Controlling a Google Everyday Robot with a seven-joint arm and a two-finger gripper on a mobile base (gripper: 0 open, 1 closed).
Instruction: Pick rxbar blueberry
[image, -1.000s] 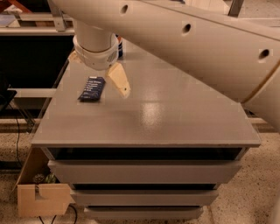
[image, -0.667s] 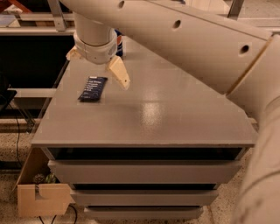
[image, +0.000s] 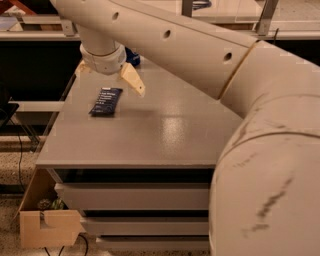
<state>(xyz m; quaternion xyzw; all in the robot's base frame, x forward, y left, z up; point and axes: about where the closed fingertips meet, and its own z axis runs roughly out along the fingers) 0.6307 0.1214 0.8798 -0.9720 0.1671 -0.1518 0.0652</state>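
Note:
The rxbar blueberry (image: 106, 101), a flat dark navy bar with white text, lies on the grey table top (image: 165, 130) near its left edge. My gripper (image: 106, 75) hangs just behind and above the bar, pointing down at it. Its tan fingers (image: 132, 80) are spread apart, one to the bar's right and one showing at the left, and nothing is between them. The gripper is not touching the bar.
A blue object (image: 133, 56) peeks out behind the wrist at the table's back. My large cream arm (image: 260, 150) fills the right side of the view. Drawers (image: 135, 197) sit under the table top. A cardboard box (image: 47, 227) stands on the floor at the lower left.
The gripper has shifted slightly back from the bar and down. The arm's elbow has swung in and now fills the right side. The bar has not moved.

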